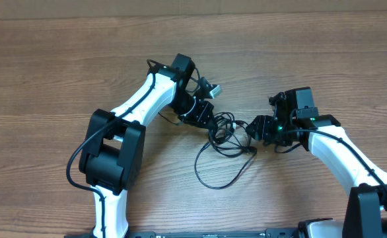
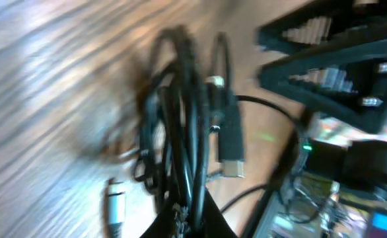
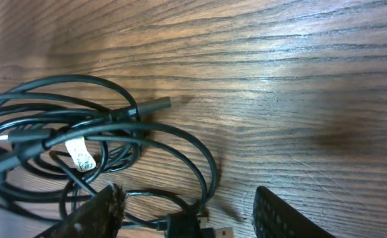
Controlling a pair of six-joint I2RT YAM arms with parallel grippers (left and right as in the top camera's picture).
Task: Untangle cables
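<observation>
A: At centre of the overhead frame: the cables (image 1: pixel 225 129), a black knot on the wooden table (image 1: pixel 61 59), lying between the two grippers. One long loose loop (image 1: pixel 213 178) trails from the knot toward lower centre.

B: Left gripper (image 1: pixel 203 114)?

A: Its arm comes in from the lower left, and the tip is at the knot's left edge. The left wrist view is blurred, but the jaws read closed at bottom centre. Several strands of the cables (image 2: pixel 180 119) run out of them toward the top of the frame. It has hold of the bundle.

B: Any plugs there?

A: A flat black plug (image 2: pixel 232 149) with a silver end, just right of the bundle. A second, silver-tipped plug (image 2: pixel 114 205) is at lower left, soft focus.

B: Right gripper (image 1: pixel 258 127)?

A: Its arm comes in from the lower right, and the tip is close against the knot's right edge. I cannot tell from above whether they touch. In the right wrist view one finger is at bottom left and the other at bottom right, well apart, with bare wood showing between them. Nothing is pinched. A strand and a small metal-ended plug (image 3: pixel 213 233) lie in the gap at the bottom edge.

B: Rest of that view?

A: Loops fill the left half. A black barrel plug (image 3: pixel 150 104) points right out of them. A white-tipped piece (image 3: pixel 81 155) sits among the strands. The right half is plain wood grain.
</observation>
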